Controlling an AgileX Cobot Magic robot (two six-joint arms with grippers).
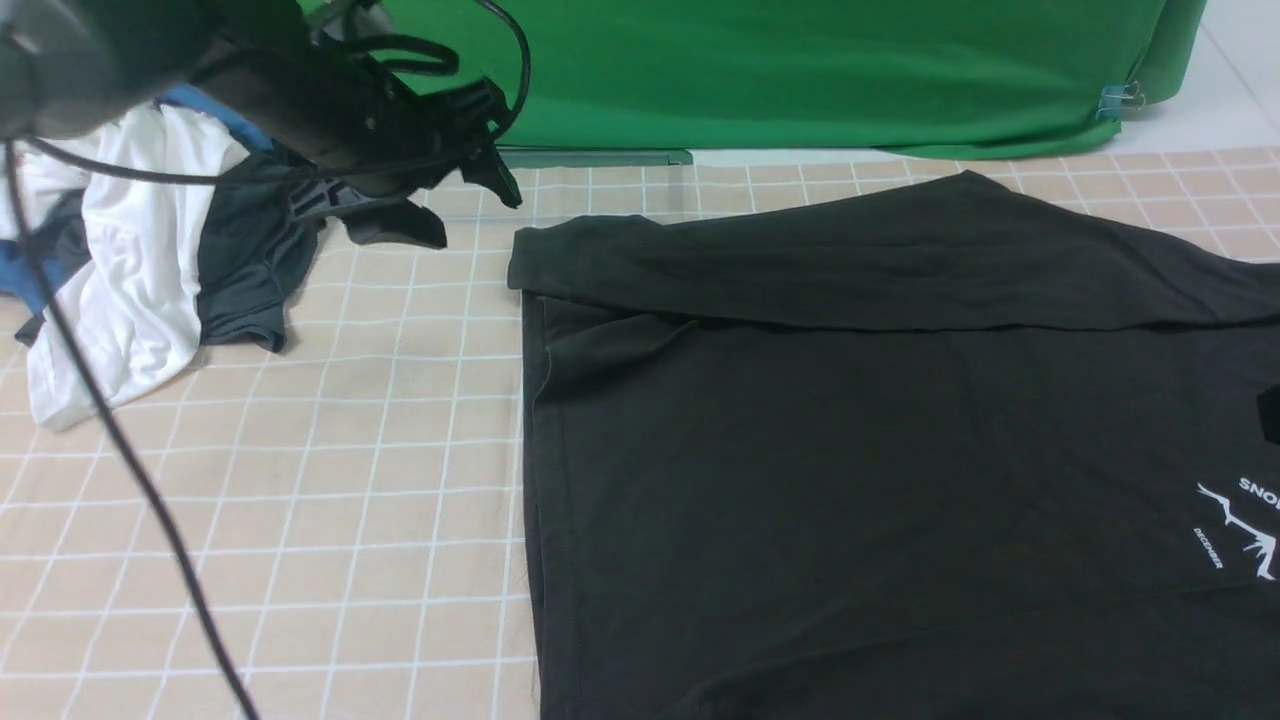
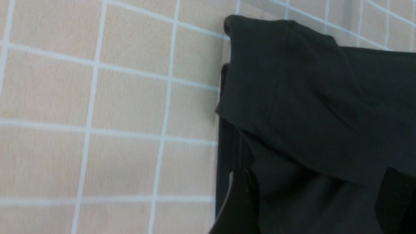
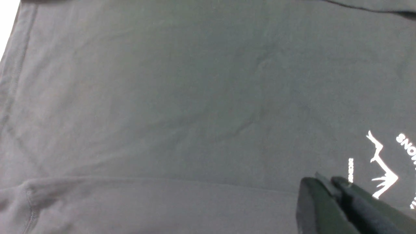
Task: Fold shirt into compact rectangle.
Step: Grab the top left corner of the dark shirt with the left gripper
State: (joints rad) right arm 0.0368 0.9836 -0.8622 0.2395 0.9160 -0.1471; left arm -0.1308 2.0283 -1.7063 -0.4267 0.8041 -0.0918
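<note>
Shirt, far edge folded over (checked cloth leftward)

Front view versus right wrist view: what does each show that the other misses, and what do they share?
Front view only: the left gripper, open, near the clothes pile; the green backdrop; the far edge of the black shirt folded over. Right wrist view only: a clear look at the right gripper, shut, next to the white graphic. Both: the shirt's main panel and that graphic.
</note>
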